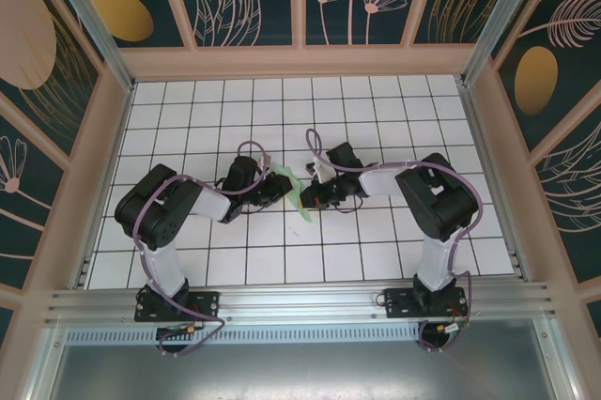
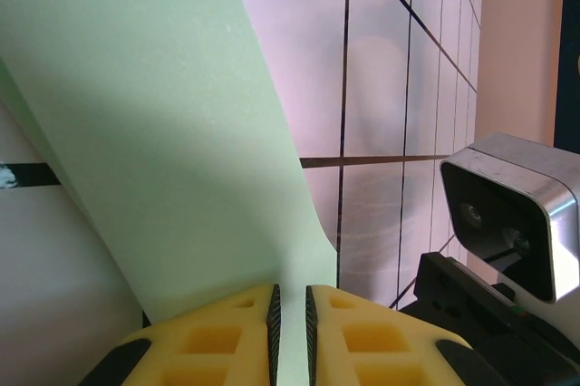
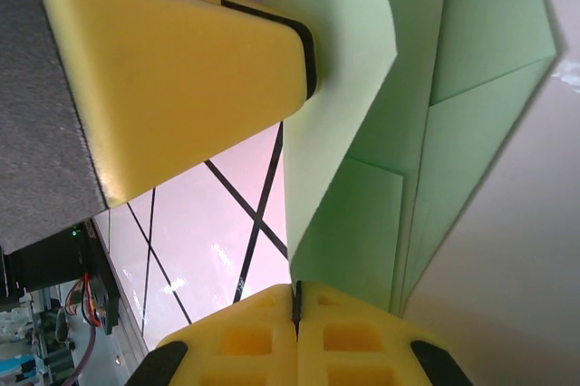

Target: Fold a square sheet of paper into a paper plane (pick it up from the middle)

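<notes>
The left pincer (image 2: 290, 324) is nearly closed, not yet nipping one edge of the thin pale green sheet of paper (image 2: 163, 132). The right pincer (image 3: 296, 309) is fully closed on another edge. The sheet, creased into layered folds, hangs between the two pincers over the middle of the white tiled worktop (image 1: 376, 259), apparently raised off it.

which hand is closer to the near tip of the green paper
Right. The right hand grips the paper right beside that tip; the left hand is at its far upper-left edge.
</notes>
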